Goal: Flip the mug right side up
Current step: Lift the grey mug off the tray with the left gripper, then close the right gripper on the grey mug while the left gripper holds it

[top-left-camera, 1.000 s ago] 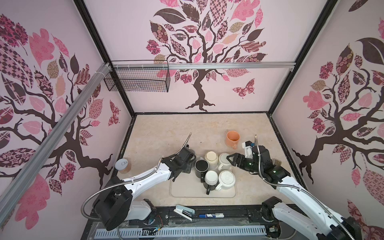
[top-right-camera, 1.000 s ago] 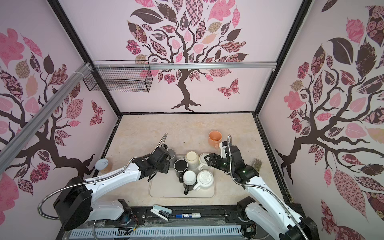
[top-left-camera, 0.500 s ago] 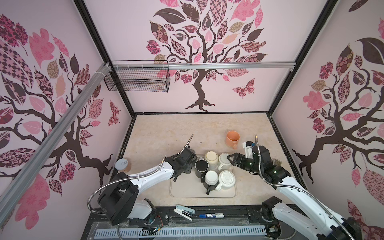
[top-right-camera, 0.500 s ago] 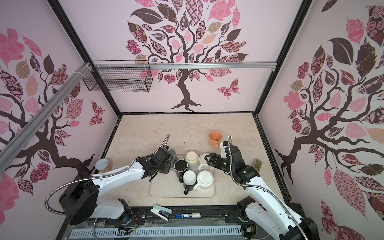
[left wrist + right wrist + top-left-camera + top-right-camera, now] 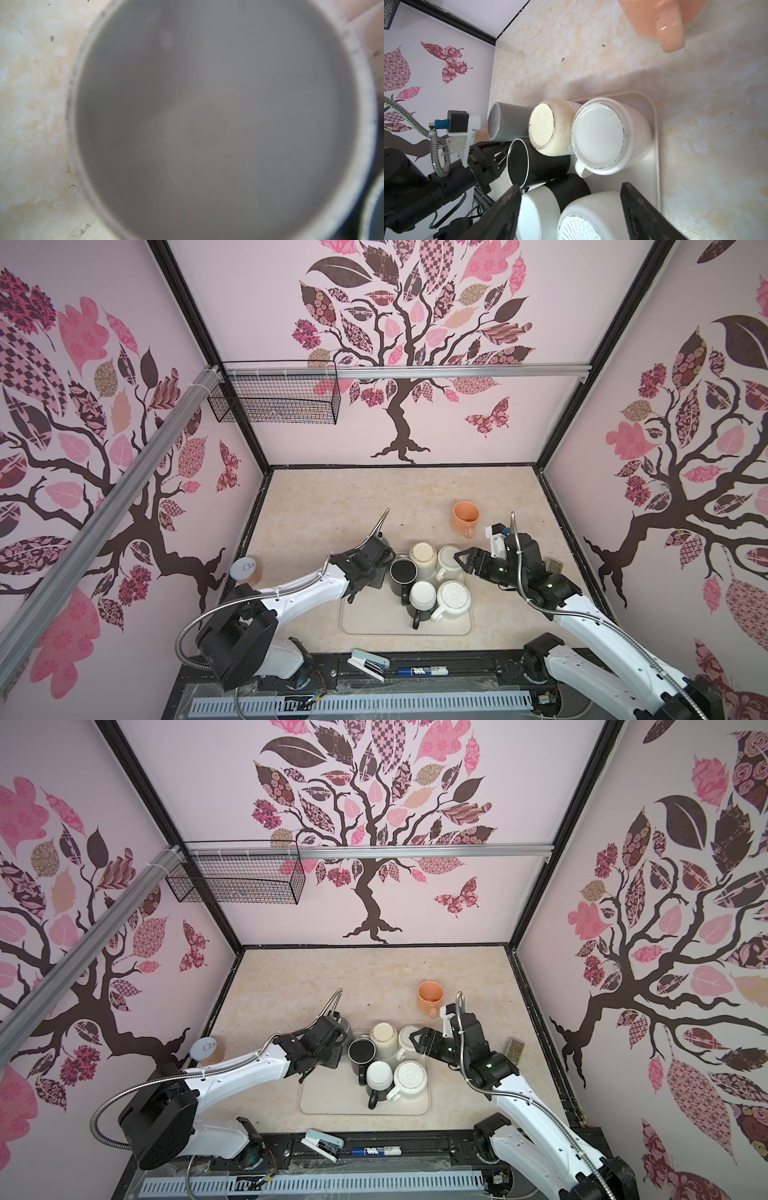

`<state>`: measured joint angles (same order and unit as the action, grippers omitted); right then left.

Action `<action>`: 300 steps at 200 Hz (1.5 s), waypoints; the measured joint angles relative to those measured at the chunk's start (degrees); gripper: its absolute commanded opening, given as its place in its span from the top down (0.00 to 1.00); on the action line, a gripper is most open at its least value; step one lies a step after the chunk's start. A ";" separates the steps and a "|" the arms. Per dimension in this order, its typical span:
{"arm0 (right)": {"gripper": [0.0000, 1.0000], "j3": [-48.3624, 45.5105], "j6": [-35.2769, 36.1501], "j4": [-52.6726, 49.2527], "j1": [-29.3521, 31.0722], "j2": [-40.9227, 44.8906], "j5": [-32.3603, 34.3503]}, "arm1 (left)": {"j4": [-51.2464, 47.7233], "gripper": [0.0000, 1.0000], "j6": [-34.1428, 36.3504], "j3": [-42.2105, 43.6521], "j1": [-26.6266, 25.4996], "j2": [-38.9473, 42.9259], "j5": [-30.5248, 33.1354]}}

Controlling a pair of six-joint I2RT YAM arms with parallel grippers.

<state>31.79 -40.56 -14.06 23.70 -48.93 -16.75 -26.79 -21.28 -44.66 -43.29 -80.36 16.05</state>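
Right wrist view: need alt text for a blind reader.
A white mug and a cream mug sit base-up among others on a beige tray. The right gripper, open, fills the foreground; a peach mug stands apart on the table.

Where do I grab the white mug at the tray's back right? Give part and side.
The white mug stands upside down. Take its wall just below the upturned base, probably from the right, where the open right end effector is: that side is bare, the cream mug crowds its left, and its handle points front-left.
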 measured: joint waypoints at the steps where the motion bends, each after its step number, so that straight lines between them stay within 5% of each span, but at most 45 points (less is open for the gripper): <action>1: 0.22 0.00 -0.02 0.00 0.00 0.00 0.00 | -0.04 1.00 0.00 0.00 0.00 0.00 0.02; 96: 0.24 0.07 -3.21 0.66 1.40 3.04 -1.70 | -6.25 1.00 0.13 -0.02 0.11 8.94 9.70; 164: 0.25 1.68 -9.25 6.45 6.40 6.12 -3.48 | -11.98 1.00 -0.61 -5.49 -0.13 17.14 7.93; 218: 0.30 -5.11 -18.78 31.80 14.91 -0.17 -5.73 | -13.22 1.00 -4.20 -13.40 -0.15 25.03 0.55; 300: 0.40 -5.31 -31.23 68.26 17.33 -21.55 -8.50 | -11.19 1.00 -12.44 -16.52 -0.15 29.79 -10.10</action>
<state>26.48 -71.79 54.19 41.04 -70.48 -25.26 -37.98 -33.71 -61.19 -43.44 -50.57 5.96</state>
